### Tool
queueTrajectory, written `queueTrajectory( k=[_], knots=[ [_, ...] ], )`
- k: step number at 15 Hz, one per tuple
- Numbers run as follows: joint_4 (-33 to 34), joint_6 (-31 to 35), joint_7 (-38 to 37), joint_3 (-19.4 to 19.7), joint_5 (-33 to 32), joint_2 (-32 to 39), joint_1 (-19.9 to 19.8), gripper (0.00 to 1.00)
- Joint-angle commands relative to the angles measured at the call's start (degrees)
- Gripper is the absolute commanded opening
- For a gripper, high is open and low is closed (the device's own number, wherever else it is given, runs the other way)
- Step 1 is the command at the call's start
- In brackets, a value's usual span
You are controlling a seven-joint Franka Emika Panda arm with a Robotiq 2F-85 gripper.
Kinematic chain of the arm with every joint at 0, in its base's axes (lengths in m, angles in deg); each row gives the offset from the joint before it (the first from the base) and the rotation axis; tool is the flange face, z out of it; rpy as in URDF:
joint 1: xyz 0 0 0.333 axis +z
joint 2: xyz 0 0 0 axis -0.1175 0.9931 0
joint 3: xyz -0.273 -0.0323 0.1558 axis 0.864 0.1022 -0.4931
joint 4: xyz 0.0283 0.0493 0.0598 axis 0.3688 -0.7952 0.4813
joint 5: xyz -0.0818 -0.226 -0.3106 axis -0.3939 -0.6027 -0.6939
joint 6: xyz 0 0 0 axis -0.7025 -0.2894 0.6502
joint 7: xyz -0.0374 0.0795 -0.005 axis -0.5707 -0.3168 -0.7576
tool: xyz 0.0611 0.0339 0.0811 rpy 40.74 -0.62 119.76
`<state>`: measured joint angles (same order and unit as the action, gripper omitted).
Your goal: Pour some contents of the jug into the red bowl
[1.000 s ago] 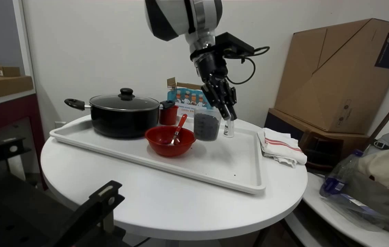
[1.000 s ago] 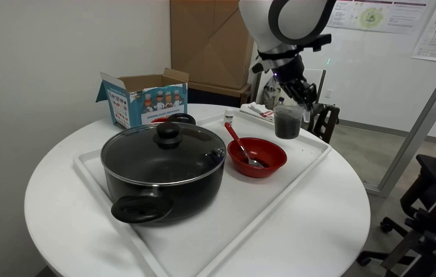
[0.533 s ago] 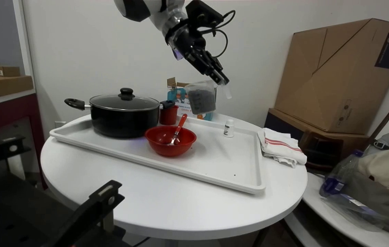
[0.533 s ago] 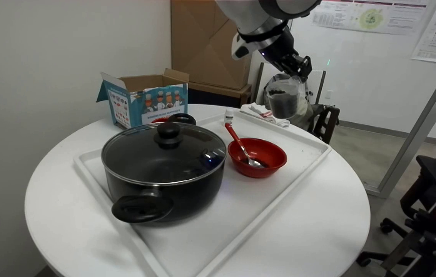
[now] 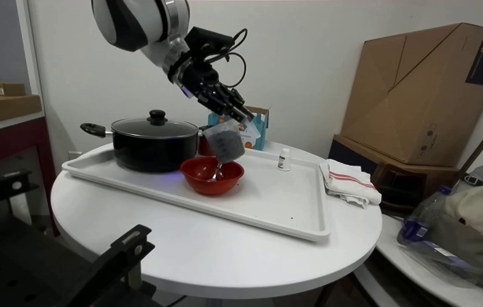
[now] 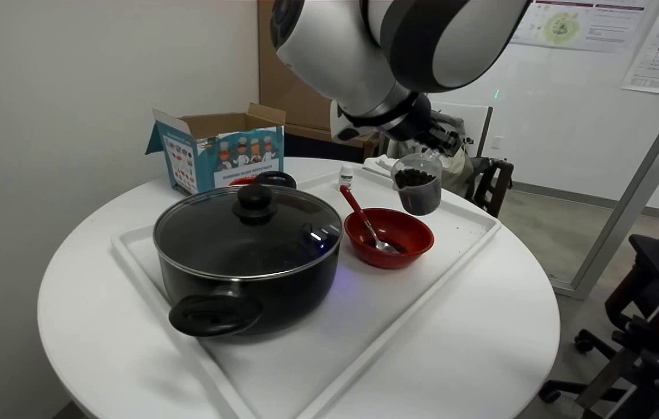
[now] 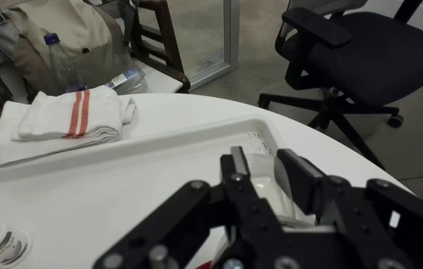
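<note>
Hanging tilted just below the gripper (image 7: 264,162), the jug (image 6: 420,195) is clasped by its handle (image 7: 269,190).

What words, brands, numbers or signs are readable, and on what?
"CLASS CERTIFICATE", most likely: open blue cardboard box with cartoon chefs; other print unreadable.
Too small or blurred to read:
Label on small white plastic bottle.
Any markings on grey translucent cylindrical jug.
White paper wall posters.
Dark label and symbols on large brown cardboard box.
White labels on small brown cardboard box.
</note>
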<state>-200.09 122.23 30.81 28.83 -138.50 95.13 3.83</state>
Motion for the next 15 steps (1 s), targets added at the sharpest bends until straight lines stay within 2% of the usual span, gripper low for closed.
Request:
queueTrajectory(
  k=[1,8,15],
  knots=[
    [-0.55,-4.05,-3.97,-0.42,-5.43,1.98,1.06,0.12],
    [-0.12,-10.9,-8.06,-0.38,-16.51,4.41,2.17,0.12],
    [-1.24,-15.9,-13.6,-1.17,-24.65,7.6,3.4,0.12]
  ],
)
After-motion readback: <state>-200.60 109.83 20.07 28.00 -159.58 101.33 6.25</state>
